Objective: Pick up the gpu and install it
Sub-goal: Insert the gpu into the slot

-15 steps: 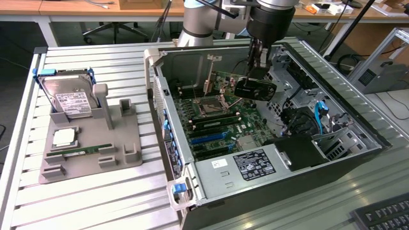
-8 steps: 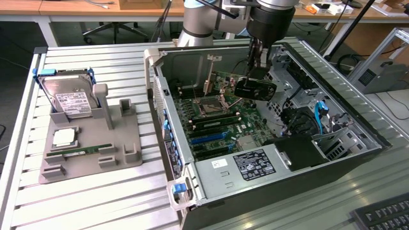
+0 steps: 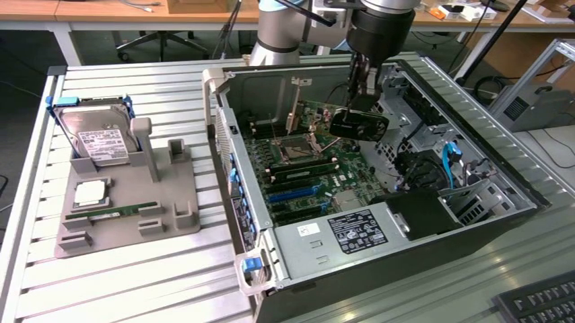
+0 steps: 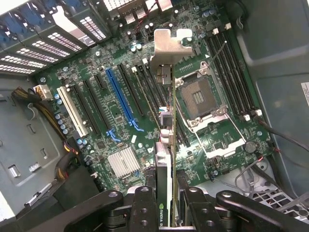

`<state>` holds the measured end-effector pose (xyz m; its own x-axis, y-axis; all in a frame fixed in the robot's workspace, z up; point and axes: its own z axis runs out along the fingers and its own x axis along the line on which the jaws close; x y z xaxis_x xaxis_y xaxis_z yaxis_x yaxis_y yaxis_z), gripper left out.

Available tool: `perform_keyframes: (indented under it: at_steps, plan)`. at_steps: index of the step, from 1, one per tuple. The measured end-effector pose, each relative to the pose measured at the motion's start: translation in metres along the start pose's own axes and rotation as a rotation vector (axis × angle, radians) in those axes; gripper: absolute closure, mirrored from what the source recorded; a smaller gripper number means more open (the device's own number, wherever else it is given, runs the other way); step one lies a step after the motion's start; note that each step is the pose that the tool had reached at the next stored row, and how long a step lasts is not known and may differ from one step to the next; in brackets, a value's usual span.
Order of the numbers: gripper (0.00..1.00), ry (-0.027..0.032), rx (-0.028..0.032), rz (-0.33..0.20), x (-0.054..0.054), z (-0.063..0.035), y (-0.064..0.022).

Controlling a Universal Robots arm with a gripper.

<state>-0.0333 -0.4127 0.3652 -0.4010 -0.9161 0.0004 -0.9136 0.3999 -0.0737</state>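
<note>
Your gripper [image 4: 166, 205] is clenched on the gpu [image 4: 165, 159] — the card sits edge-on between the fingers [image 4: 143, 205], with its silver bracket [image 4: 170, 46] at the far end. In the exterior view it hangs just under the gripper inside the open case [image 3: 260, 84], above the motherboard [image 4: 111, 121] — beside the CPU socket [image 4: 198, 96].

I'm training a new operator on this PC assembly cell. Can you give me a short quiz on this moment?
1. True or false: the gpu already sits in a motherboard slot.
2. What stands in the grey holder at the exterior view's left? A) hard drive B) fan C) monitor
3. Fill in: the gripper has its jaws shut on the ____.
Key: 1 false; 2 A; 3 gpu.
</note>
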Motion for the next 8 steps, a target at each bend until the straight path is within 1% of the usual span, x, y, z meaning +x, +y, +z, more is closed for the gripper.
perform_keyframes:
  at_steps: [8]
  plan:
    - [0.73, 0.0005, 0.0005, -0.010, 0.0000, 0.0000, 0.0000]
